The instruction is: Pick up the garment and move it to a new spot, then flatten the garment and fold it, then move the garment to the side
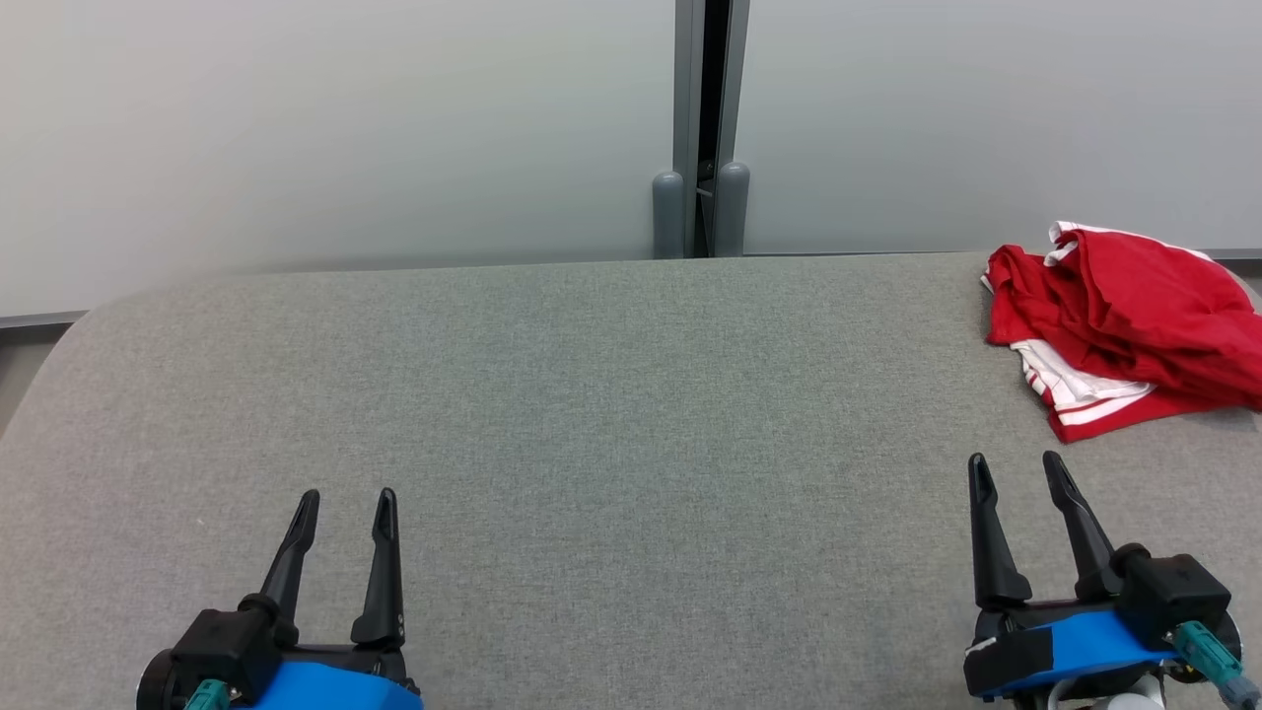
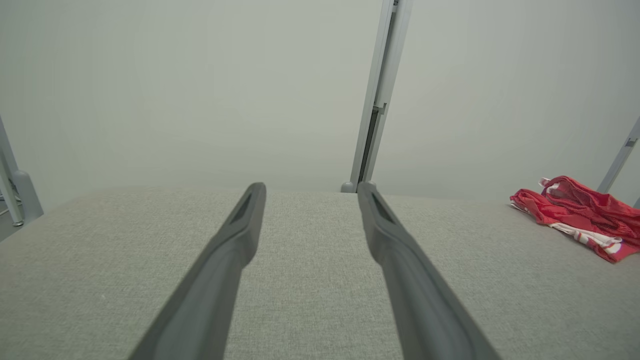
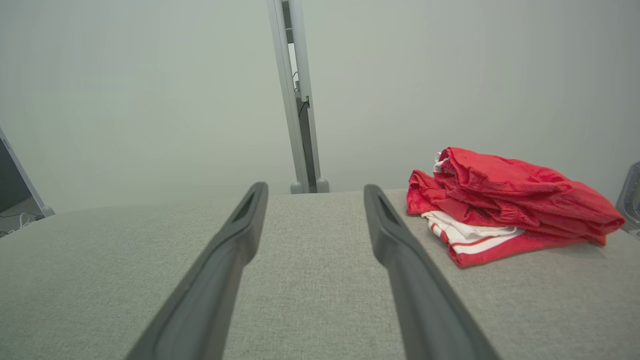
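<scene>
Right gripper [image 1: 1015, 461]: open, empty, near the garment [image 1: 1134, 316].
Left gripper [image 1: 348, 496]: open, empty, far away.
Garment: red heap on the tabletop's [image 1: 631, 414] far right.
Feel: likely soft, light, floppy.
Grab spot: maybe the near striped edge.

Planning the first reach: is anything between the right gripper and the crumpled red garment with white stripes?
Nothing visible. Only bare grey fabric-covered table separates the open right gripper from the crumpled red white-striped garment, lying ahead, slightly to its right.
</scene>
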